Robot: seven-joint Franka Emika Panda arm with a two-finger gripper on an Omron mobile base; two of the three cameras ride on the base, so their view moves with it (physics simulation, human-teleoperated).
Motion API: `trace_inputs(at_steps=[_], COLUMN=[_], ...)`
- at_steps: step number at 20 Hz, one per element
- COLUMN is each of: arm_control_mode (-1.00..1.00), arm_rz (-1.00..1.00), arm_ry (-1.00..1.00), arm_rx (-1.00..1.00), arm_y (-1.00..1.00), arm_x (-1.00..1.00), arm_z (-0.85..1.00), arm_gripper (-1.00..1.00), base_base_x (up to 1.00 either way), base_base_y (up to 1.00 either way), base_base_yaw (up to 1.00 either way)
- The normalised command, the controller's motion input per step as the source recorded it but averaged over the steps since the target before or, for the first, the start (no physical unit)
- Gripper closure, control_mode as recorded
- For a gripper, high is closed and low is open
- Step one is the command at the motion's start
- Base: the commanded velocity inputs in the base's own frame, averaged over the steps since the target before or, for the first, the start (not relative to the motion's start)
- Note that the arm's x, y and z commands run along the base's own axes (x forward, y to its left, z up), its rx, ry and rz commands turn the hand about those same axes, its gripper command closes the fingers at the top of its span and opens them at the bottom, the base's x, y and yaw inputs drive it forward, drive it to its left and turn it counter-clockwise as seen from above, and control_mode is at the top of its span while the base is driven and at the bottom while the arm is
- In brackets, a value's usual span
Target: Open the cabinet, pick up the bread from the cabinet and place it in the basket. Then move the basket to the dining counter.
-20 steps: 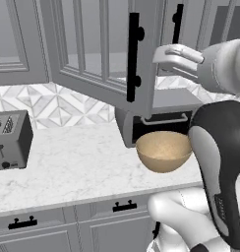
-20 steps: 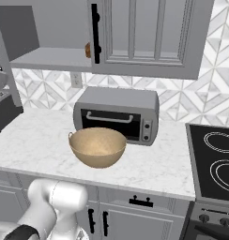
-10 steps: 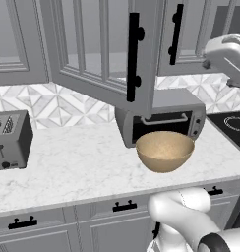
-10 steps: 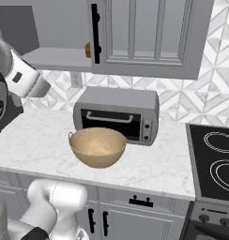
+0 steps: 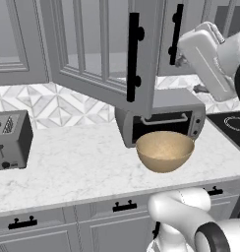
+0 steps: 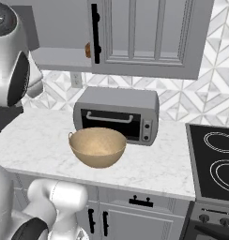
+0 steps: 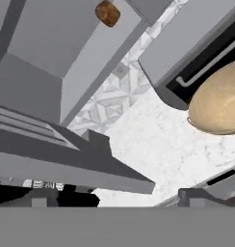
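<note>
Since the earlier frames the arm has swung up and clear of the basket, its white forearm now at two o'clock in the left base view, while nothing on the worktop has shifted. Largest first: the cabinet (image 5: 100,49) stands with one glass-paned door swung open, its black bar handle (image 5: 134,56) facing the camera. Below it the toaster oven (image 6: 117,115) sits against the tiled wall, and the basket (image 6: 97,146) rests upright on the counter (image 6: 32,140) just in front of the oven door, mouth upward and nothing in it. The bread (image 7: 108,13) lies on the cabinet shelf, at twelve o'clock in the hand view and at eleven o'clock from the oven in the right base view (image 6: 87,49), near the shelf's front edge. It reads as a short stubby lump; its long axis cannot be resolved. The gripper (image 7: 117,198) has its jaws spread wide and holds nothing. Judgement: the door is still being pushed wider; the approach to the bread should pass around the open door, straddle the lump squarely, and close gently.
</note>
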Motion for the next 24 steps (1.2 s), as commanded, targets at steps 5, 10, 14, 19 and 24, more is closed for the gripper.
trace_inputs(at_steps=[5,10,14,19,24], arm_control_mode=[-1.0,-1.0,-1.0,-1.0,-1.0], arm_rz=[0.13,0.12,0.19,0.28,0.15], arm_ry=[0.02,0.05,0.32,0.25,0.07], arm_rx=[0.34,0.3,0.28,0.13,0.02], arm_y=[0.06,0.44,0.67,1.0,1.0], arm_x=[0.94,0.85,0.42,-0.49,-0.76], arm_z=[0.0,-0.09,0.01,0.06,-0.21], arm_gripper=[-1.0,-1.0,-1.0,-1.0,-1.0], base_base_x=[0.0,0.0,0.0,0.0,0.0], base_base_y=[0.0,0.0,0.0,0.0,0.0], base_base_yaw=[0.0,0.0,0.0,0.0,0.0])
